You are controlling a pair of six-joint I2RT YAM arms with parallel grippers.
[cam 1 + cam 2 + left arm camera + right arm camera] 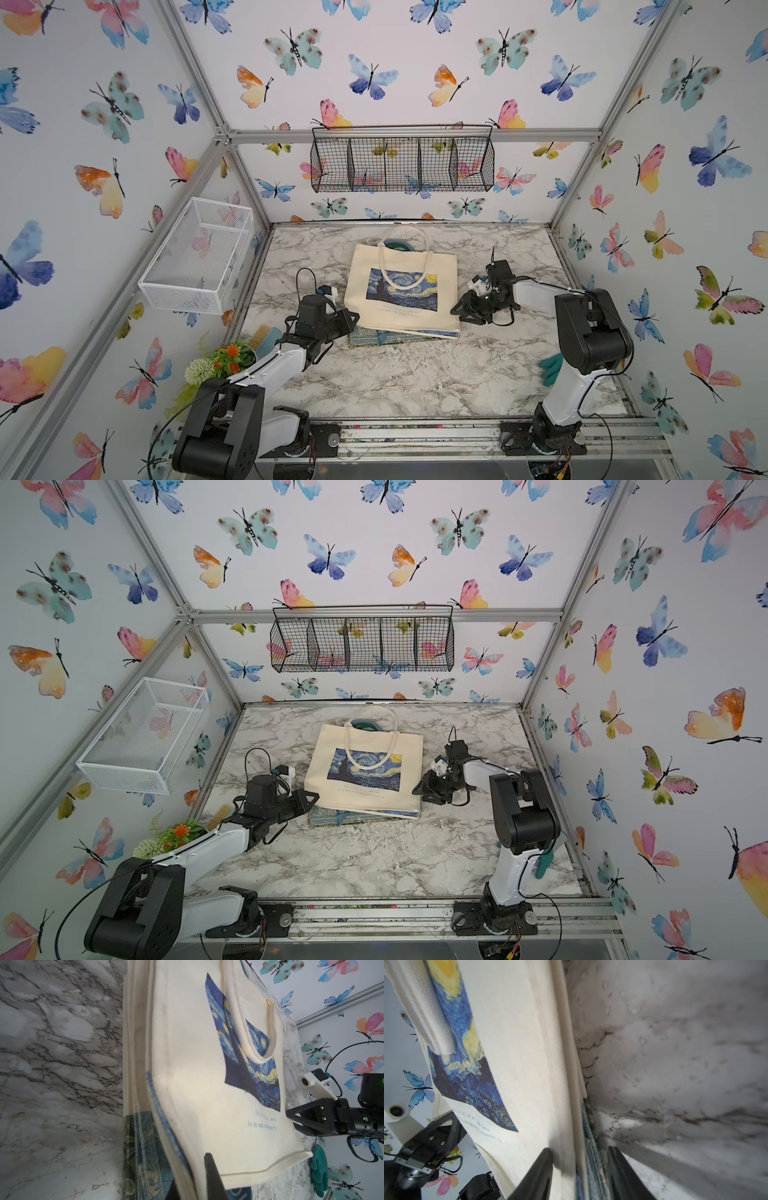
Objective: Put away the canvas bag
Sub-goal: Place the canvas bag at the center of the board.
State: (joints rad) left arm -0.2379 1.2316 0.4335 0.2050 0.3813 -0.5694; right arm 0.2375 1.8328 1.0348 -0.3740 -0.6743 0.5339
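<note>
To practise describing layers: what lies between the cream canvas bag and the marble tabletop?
A blue-green patterned cloth, peeking out under the canvas bag onto the tabletop; both top views show it.

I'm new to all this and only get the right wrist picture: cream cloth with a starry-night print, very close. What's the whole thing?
Observer: A canvas bag, lying flat in the middle of a marble table; a teal ring-shaped thing sits just beyond its open end.
Operator: And that black claw in my corner?
Observer: The left gripper. Its own wrist view shows it shut on the bag's edge near a bottom corner.
Operator: Where might the bag go?
Observer: Perhaps a wall basket: a black wire basket hangs on the back wall, a white mesh basket on the left wall.
</note>
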